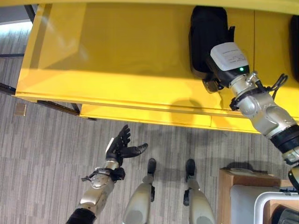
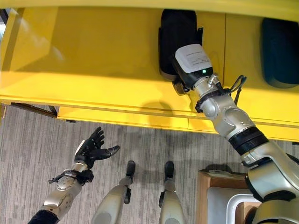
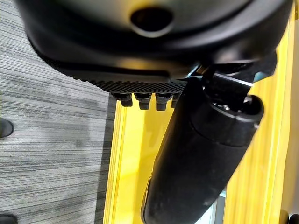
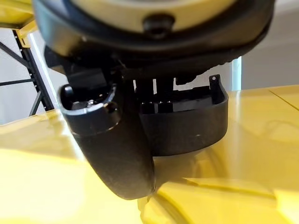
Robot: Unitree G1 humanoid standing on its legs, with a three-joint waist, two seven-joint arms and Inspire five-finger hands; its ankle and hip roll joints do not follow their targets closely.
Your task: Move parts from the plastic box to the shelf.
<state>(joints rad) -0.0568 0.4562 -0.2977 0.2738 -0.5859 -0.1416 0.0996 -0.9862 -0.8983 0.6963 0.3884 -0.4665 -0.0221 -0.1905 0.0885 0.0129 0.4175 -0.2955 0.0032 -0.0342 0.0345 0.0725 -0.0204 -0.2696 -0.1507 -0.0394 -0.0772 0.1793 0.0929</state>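
Left eye view, shelf: the yellow shelf [image 1: 117, 51] is a glossy, flat painted board with a straight front lip, above grey striped carpet [image 1: 42, 154].
Left eye view, part: the black plastic part [image 1: 208, 39] lies on the shelf, an oblong moulded shell with rounded corners, matte.
Left eye view, right hand: the right hand [image 1: 212, 83] reaches over the shelf's front edge to the part's near end; from here I cannot tell whether its fingers grip.
Left eye view, left hand: the left hand [image 1: 120, 147] hangs low over the carpet, well apart from the shelf, fingers spread and released, holding nothing.
Left eye view, box: a pale plastic box [image 1: 261, 205] with a white rim stands at the robot's lower right.
Right eye view, second part: another dark part [image 2: 279, 51] lies further along the shelf, apart from the first.
Left wrist view: the left thumb [image 3: 201, 163] juts out straight; the shelf's yellow edge and carpet lie beyond.
Right wrist view: the right thumb [image 4: 112, 144] lies in front of the part's upright wall [image 4: 191, 126]; fingers hidden behind it, so grasp cannot be told.
Handling, judged: thin-walled, stiff, light; smooth enough to slide on the gloss. Best pinched across a rim wall near one end.
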